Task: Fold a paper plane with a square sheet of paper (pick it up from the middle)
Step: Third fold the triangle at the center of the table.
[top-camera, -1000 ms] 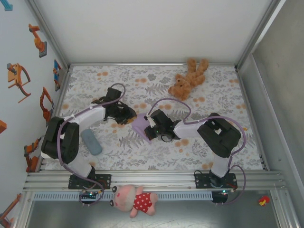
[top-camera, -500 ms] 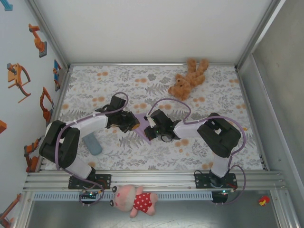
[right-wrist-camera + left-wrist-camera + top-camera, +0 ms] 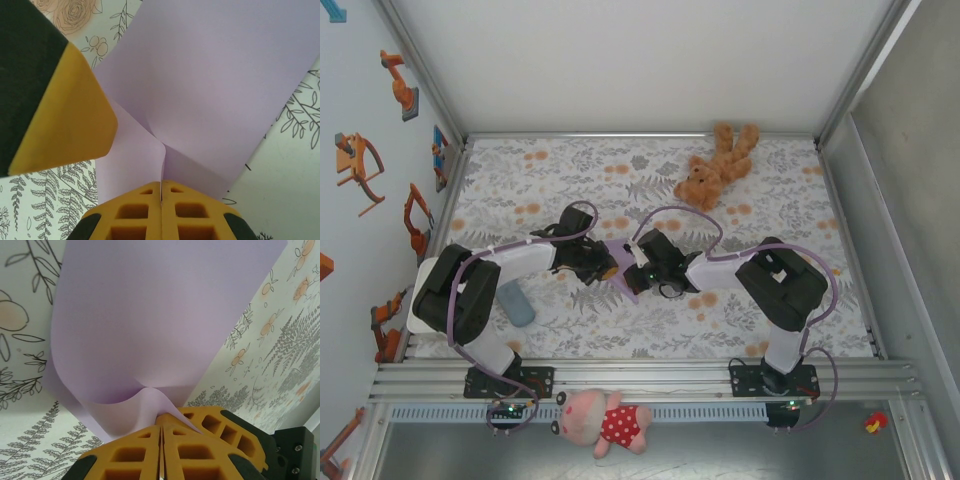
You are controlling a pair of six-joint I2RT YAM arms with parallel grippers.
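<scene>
**Sheet pinched from both sides: tear and stray-crease risk**

The square sheet of paper [image 3: 624, 282] sits at mid-table, between the two arms. The left gripper [image 3: 161, 426] is clenched on its left side, where the paper buckles into a wave. The right gripper [image 3: 161, 192] is clamped on the opposite side, with a crease rising from its tips.

Assessment: if the arms draw apart, the thin paper may tear at a pinch. If they close in, the buckle may set as an off-line crease. The grippers are close enough to collide.
</scene>
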